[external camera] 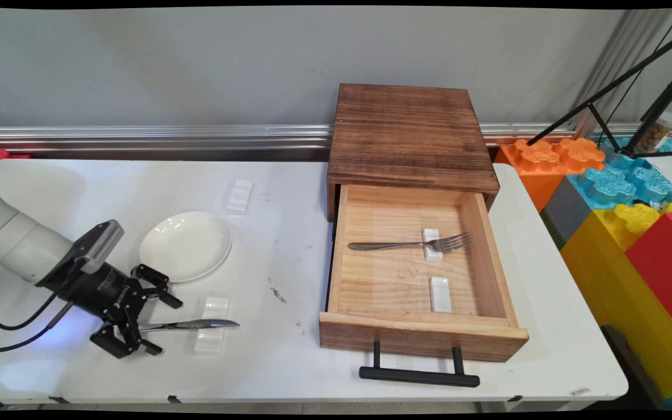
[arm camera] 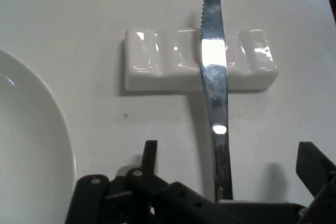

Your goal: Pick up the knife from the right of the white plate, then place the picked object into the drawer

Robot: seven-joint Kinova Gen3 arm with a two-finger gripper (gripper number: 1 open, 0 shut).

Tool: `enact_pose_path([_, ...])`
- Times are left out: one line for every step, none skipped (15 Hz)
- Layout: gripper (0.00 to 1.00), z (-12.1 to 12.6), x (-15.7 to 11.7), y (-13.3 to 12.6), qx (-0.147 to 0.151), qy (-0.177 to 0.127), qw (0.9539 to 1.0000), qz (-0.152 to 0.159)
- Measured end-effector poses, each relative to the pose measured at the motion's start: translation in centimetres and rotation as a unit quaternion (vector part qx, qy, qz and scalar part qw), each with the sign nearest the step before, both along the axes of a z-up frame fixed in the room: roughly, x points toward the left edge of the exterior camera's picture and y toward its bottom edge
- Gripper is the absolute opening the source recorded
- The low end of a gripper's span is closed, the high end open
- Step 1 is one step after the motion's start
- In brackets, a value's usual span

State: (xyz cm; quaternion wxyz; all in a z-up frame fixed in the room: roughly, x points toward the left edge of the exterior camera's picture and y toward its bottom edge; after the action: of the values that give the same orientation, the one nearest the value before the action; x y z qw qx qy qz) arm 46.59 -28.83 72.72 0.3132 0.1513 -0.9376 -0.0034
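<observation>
Between my pincer's point(external camera: 150, 324) wide-open fingers (gripping nothing) lies the knife point(external camera: 190, 324), handle toward me, its long axis running straight ahead across the white rest point(arm camera: 200, 59).

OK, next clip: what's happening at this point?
The gripper is low over the table's near left, open around the handle of a knife whose blade lies across a white cutlery rest. A white plate sits just behind. To the right, the wooden drawer is pulled open, with a fork propped on one rest inside.
</observation>
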Motion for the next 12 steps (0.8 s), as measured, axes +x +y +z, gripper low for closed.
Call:
enact_pose_path([1.0,-0.07,0.0,0.0,0.0,0.001,1.0,-0.001])
enact_pose_path([1.0,-0.1,-0.01,-0.01,-0.001,0.001,1.0,-0.001])
enact_pose_path([1.0,-0.16,-0.03,-0.01,-0.001,0.002,1.0,-0.002])
enact_pose_path([0.0,-0.2,-0.05,-0.01,-0.002,0.002,1.0,-0.003])
enact_pose_path([0.0,-0.25,-0.06,-0.02,-0.002,0.003,1.0,-0.004])
enact_pose_path([0.0,-0.29,-0.06,-0.04,-0.002,0.003,1.0,-0.004])
enact_pose_path([0.0,-0.33,-0.04,-0.06,-0.003,0.002,1.0,-0.003])
enact_pose_path([0.0,-0.38,0.01,-0.1,-0.003,0.002,1.0,-0.003])
enact_pose_path([0.0,-0.41,0.03,-0.17,-0.003,0.001,1.0,-0.003])
enact_pose_path([0.0,-0.46,0.1,-0.21,-0.003,0.0,1.0,-0.002])
enact_pose_path([0.0,-0.48,0.16,-0.26,-0.003,-0.001,1.0,-0.001])
enact_pose_path([0.0,-0.5,0.23,-0.3,-0.003,-0.002,1.0,0.0])
